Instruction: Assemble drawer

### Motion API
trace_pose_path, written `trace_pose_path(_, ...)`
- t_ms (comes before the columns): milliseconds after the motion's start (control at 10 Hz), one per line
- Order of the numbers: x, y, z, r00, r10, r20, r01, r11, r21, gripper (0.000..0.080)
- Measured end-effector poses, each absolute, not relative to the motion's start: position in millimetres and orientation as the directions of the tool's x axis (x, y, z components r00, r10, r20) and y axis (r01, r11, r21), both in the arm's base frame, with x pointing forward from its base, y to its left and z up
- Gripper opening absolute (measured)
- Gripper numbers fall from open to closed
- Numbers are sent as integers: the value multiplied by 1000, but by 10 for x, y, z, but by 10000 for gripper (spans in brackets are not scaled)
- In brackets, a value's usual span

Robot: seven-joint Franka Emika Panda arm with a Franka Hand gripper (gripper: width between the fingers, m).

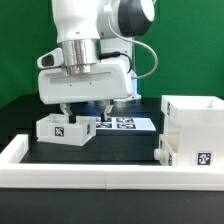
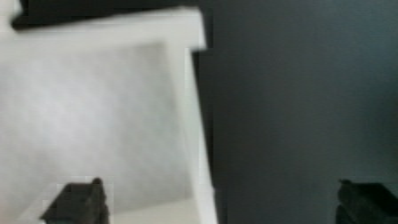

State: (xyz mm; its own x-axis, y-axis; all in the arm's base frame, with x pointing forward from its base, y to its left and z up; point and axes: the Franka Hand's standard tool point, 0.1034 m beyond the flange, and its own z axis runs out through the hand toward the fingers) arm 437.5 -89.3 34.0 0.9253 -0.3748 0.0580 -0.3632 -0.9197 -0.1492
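Observation:
A small white drawer box [image 1: 62, 128] with marker tags lies on the black table at the exterior view's left. A larger white drawer housing [image 1: 192, 130] stands at the right. My gripper [image 1: 85, 110] hangs just above the small box's right end, open and empty. In the wrist view the gripper [image 2: 219, 205] is spread wide. One fingertip [image 2: 75, 203] is over the blurred white box [image 2: 98, 110], and the other is over the dark table. The box's edge runs between them.
The marker board [image 1: 125, 123] lies flat behind the gripper. A white rail [image 1: 100, 172] borders the table's front and left side. The arm's body is above the table area behind the small box.

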Motion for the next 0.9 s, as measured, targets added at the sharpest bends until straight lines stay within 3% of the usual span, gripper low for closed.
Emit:
trace_pose_path(400, 4240, -816, 105, 929, -358, 88, -346, -929, -127, 648)
trace_pose_path(700, 4218, -824, 55, 942, -322, 93, -310, -943, -121, 648)
trace_pose_path(800, 4216, -823, 52, 946, -312, 94, -300, -946, -120, 520)
trace_pose_path(900, 4215, -822, 51, 946, -309, 94, -297, -947, -120, 520)
